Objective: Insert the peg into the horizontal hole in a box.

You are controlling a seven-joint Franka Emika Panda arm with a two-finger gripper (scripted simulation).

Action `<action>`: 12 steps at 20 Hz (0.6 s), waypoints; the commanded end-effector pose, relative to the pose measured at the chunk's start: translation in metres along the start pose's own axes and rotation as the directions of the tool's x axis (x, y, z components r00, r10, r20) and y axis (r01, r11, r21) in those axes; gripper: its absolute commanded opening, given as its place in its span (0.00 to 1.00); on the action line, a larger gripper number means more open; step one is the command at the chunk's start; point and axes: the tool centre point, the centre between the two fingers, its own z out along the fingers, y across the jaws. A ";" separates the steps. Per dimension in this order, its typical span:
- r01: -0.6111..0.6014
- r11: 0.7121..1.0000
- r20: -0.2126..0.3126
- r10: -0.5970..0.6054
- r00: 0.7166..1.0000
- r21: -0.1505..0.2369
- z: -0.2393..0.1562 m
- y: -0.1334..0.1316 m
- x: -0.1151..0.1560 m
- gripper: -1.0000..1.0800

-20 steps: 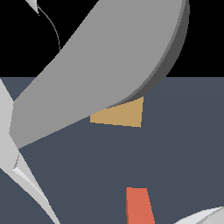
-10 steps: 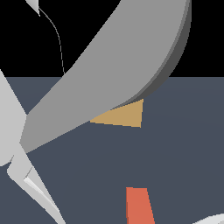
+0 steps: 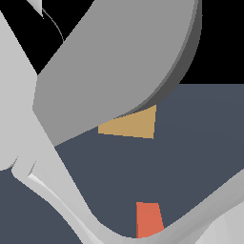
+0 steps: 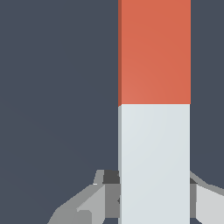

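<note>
In the wrist view the gripper [image 4: 154, 197] is sitting astride the pale grey-white half of the peg [image 4: 154, 131], with one grey finger [image 4: 94, 199] showing on one side of the bar and the other finger just peeking out on the opposite side. Both fingers are lying right against the bar's flanks, so the jaws are standing about peg-wide apart. Whether they are actually pressing on the peg, and whether the peg is resting on the dark floor [image 4: 57, 87] or being carried clear of it, cannot be told from these views. The orange-red half is stretching away from the fingers, straight out ahead of the gripper, and is running off the edge of the picture.

In the exterior view, large grey and white parts of the arm [image 3: 119, 62] are filling most of the frame and hiding the gripper itself. Only a short orange-red stretch of the peg [image 3: 148, 218] is showing past a pale curved arm part. Well apart from it, farther across the floor, a tan corner of the box [image 3: 133, 124] is peeking out from beneath the big grey link. The hole is not showing in either view.
</note>
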 end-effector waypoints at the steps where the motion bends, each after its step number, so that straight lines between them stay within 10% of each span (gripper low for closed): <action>1: -0.001 1.000 0.000 0.001 1.000 -0.002 -0.003 0.000 0.004 0.00; 12: -0.025 1.000 0.000 0.025 1.000 -0.002 -0.021 -0.016 0.046 0.00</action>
